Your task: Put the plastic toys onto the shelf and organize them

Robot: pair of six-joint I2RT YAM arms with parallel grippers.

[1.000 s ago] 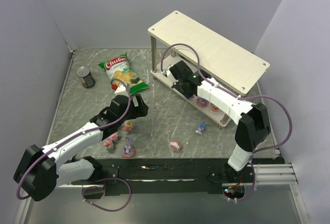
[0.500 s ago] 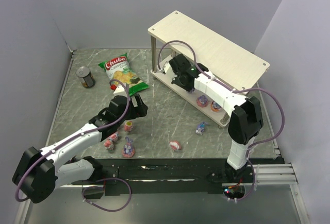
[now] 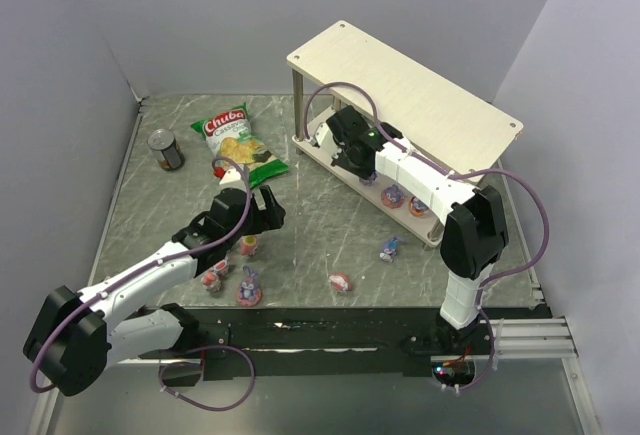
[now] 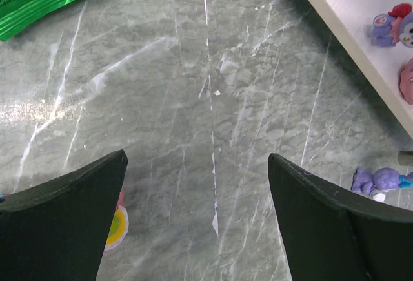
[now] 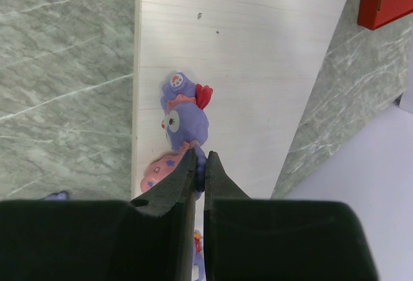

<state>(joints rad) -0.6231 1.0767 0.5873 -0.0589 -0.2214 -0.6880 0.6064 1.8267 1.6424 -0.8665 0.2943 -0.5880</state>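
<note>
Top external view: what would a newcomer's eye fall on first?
The two-tier pale wooden shelf at the far right, with the right hand under its top board, fingers nearly together over a purple big-eyed plastic figurine on the lower board. Next, the bright green chip bag at the far left, and the small pink and purple toys scattered on the grey marbled table near the wide-open left hand.

text: "Chuba" | on: green chip bag point(image 3: 238, 140) | place: 11 o'clock in the top view | smaller print on it: too small to read
</note>
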